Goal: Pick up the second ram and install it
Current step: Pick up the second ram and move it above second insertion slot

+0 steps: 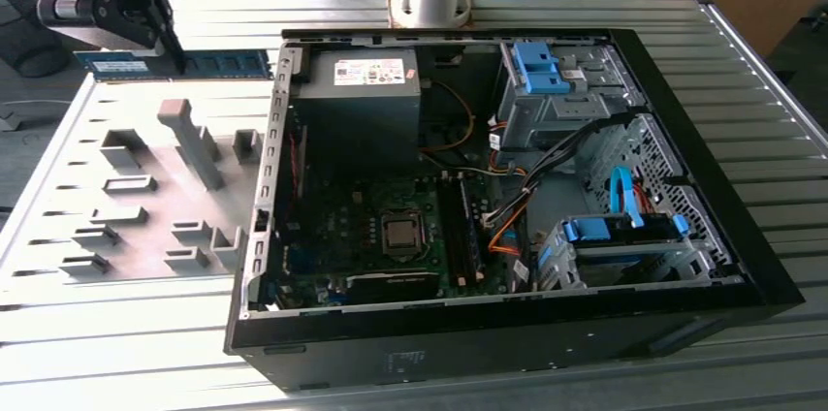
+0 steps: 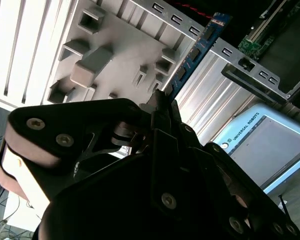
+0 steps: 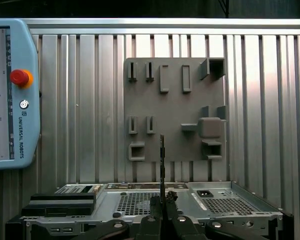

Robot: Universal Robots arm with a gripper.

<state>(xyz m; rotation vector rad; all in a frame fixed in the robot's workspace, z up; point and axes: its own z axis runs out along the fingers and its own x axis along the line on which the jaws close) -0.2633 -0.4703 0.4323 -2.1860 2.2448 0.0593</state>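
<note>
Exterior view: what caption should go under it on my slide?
The gripper holds the second ram up beside the open computer case.

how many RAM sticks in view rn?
1. The second ram is clamped in the tool, to the exterior view's left of the computer case, beside the grey holder plate. Another may sit hidden in the memory slots; I cannot tell.

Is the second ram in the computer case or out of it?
Out: the gripper holds the second ram outside the computer case.
</note>
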